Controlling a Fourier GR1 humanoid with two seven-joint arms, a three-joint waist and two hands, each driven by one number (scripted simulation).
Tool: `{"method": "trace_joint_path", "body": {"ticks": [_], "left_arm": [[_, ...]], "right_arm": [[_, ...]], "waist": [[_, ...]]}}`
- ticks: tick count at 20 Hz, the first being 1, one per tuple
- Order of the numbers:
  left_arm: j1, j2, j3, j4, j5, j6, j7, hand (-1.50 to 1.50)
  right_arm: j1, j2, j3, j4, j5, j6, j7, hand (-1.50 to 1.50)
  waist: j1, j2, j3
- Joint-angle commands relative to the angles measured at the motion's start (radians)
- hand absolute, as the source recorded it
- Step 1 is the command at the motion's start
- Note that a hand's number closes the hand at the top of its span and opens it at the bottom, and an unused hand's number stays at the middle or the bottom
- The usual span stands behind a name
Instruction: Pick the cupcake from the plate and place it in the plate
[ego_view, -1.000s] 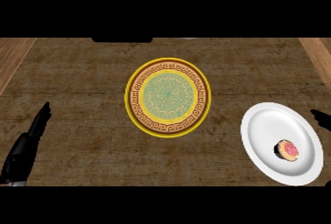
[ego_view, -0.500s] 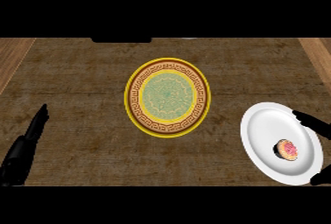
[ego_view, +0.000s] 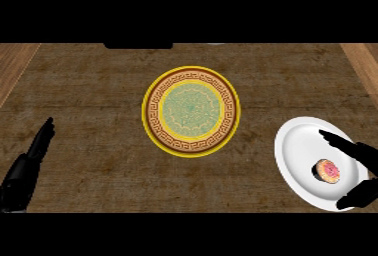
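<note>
A small cupcake (ego_view: 328, 171) with pink icing lies on the white plate (ego_view: 303, 150) at the right edge of the head view. My right hand (ego_view: 357, 152) comes in over that plate from the right, open. One finger points left above the cupcake and the thumb (ego_view: 355, 197) sits below it, so the cupcake lies in the gap, untouched. A yellow plate (ego_view: 192, 111) with a brown key-pattern rim and green centre sits mid-counter, nothing on it. My left hand (ego_view: 29, 165) rests open at the lower left, fingers pointing up.
The dark brown mat (ego_view: 88, 100) covers most of the counter. Lighter wooden strips show at the far left (ego_view: 15, 65) and far right (ego_view: 365, 60) edges. A dark object (ego_view: 138, 45) sits at the mat's far edge.
My right hand has moved in from the right edge over the white plate, with finger and thumb now bracketing the cupcake. The left hand dropped slightly and stays at the lower left.
</note>
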Motion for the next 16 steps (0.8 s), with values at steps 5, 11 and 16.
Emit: {"method": "trace_joint_path", "body": {"ticks": [5,11,16], "left_arm": [[-0.068,-0.034,0.059,0.074,-0.024,-0.044,-0.014,0.00],[0.022,-0.053,0.066,-0.032,-0.063,-0.055,-0.013,0.00],[0.000,-0.067,0.064,-0.003,-0.059,-0.083,-0.005,0.00]], "right_arm": [[0.007,0.075,-0.014,0.046,0.071,-0.024,-0.076,1.50],[-0.103,0.064,-0.043,0.216,0.131,-0.046,-0.212,1.50],[-0.173,0.084,-0.009,0.211,0.216,-0.133,-0.182,1.50]], "waist": [[-0.003,0.000,0.000],[0.004,0.001,0.000],[0.014,0.003,0.001]]}}
